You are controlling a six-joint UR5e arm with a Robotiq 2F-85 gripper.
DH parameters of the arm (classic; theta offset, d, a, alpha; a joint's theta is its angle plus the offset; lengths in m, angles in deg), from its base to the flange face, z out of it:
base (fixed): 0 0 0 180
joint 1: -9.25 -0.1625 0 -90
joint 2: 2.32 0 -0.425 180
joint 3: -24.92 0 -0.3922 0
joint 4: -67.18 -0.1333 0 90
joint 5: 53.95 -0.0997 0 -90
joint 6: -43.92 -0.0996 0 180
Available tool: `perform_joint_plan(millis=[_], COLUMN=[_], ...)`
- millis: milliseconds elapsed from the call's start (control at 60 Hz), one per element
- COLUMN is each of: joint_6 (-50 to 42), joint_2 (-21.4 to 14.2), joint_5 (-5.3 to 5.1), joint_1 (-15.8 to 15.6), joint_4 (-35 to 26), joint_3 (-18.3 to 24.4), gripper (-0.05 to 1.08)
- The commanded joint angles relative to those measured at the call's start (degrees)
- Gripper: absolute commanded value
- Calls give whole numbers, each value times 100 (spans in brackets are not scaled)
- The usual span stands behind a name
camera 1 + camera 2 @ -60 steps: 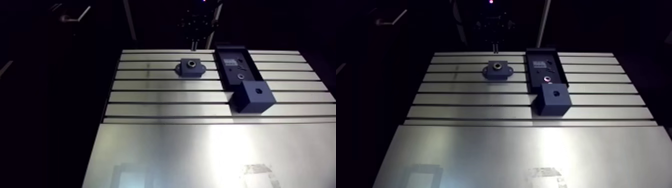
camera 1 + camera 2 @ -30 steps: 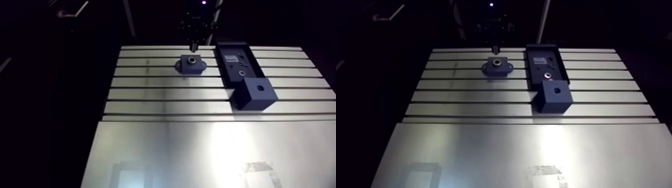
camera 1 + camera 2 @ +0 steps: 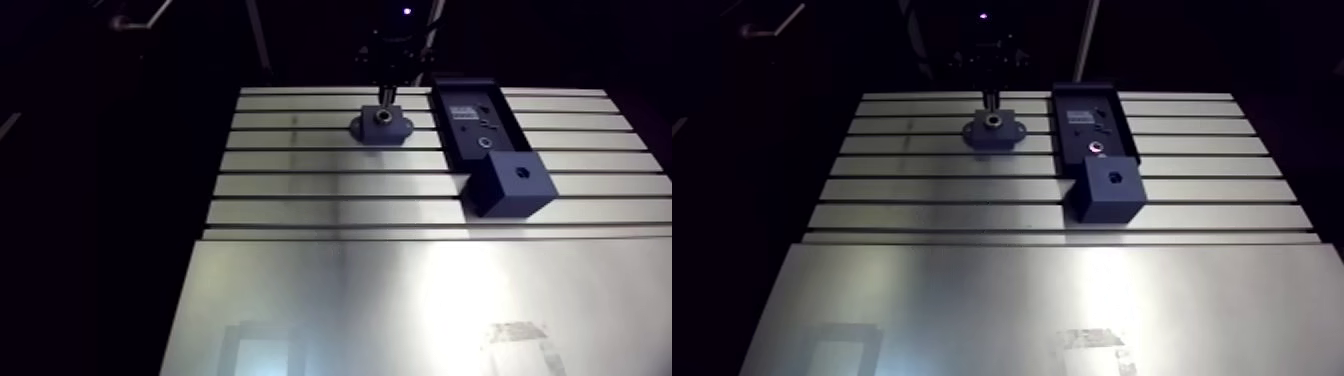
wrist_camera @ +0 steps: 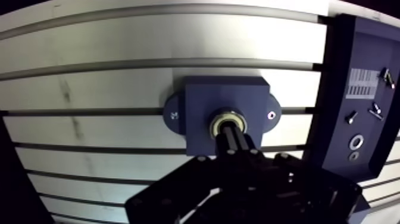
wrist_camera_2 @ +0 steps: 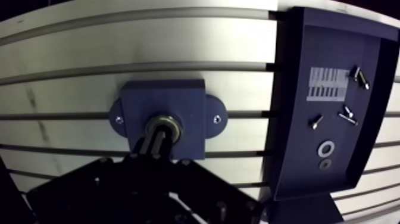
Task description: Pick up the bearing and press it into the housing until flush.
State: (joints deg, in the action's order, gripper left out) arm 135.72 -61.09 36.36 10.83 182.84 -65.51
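Claw (image 4: 228, 137) is standing clenched, fingers drawn together into one narrow tip with nothing between them, pointing straight down at the bearing (image 4: 228, 123). Bearing is sitting in the bore of the housing (image 4: 205, 98) directly under the tip, its axis running upright from the surface (image 4: 101, 77). I cannot tell whether it is lying flush.

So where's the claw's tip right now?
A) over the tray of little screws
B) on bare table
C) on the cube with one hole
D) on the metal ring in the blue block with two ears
D: in the wrist view the gripper, fingers shut, has its tip at the bearing sitting in the housing.
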Motion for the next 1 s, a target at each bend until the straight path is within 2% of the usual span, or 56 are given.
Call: perform_joint_plan(millis=[17, 1000], joint_6=[1, 77], joint_2=[11, 90], joint_5=[0, 32], joint_1=[1, -43], joint_4=[23, 146], joint_3=[-56, -66], gripper=[108, 108])
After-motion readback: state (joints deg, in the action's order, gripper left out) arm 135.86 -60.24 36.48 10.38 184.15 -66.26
